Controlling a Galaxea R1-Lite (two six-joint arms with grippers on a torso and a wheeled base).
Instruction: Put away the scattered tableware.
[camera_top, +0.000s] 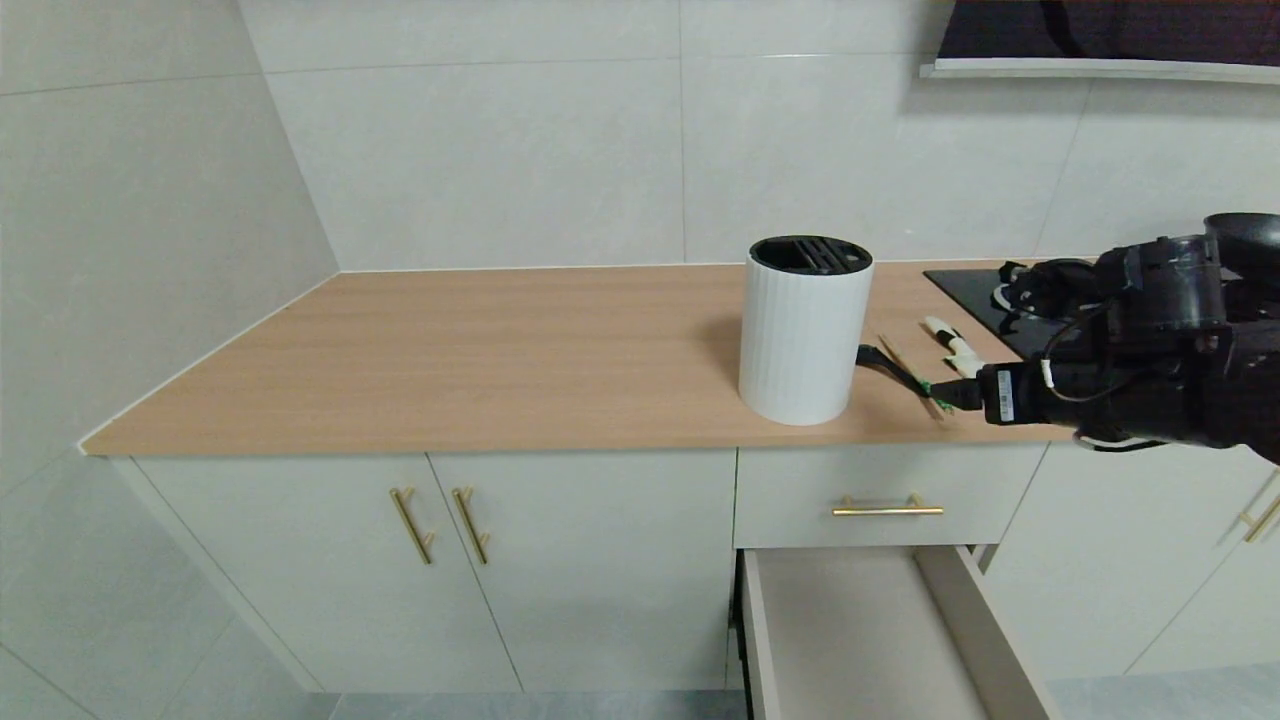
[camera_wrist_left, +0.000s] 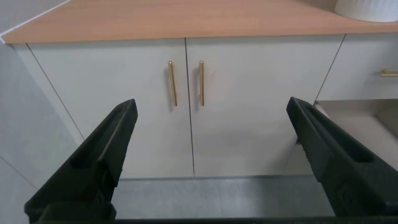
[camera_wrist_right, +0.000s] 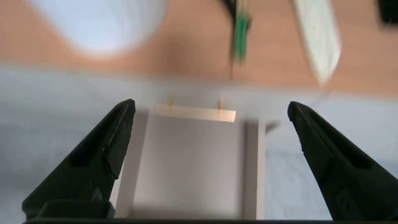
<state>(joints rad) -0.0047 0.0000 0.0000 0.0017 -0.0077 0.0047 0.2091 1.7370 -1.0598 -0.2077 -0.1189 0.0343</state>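
A white ribbed utensil holder (camera_top: 803, 335) with a black slotted top stands on the wooden counter (camera_top: 500, 350). Just to its right lie a black utensil, thin wooden sticks with a green part and a white-handled utensil (camera_top: 953, 345). My right gripper (camera_top: 957, 396) hovers at the counter's front edge beside these utensils, open and holding nothing. In the right wrist view its fingers (camera_wrist_right: 93, 168) frame the open drawer (camera_wrist_right: 186, 162), with the holder (camera_wrist_right: 102, 22), the green part (camera_wrist_right: 239, 28) and the white handle (camera_wrist_right: 318, 34) beyond. My left gripper (camera_wrist_left: 211, 168) is open, low before the cabinet doors.
An open drawer (camera_top: 940, 600) juts out below the counter, under a shut drawer with a gold handle (camera_top: 887, 510). A black cooktop (camera_top: 985, 295) lies at the counter's far right. Two cabinet doors with gold handles (camera_wrist_left: 186, 81) face the left gripper. Tiled walls bound the counter.
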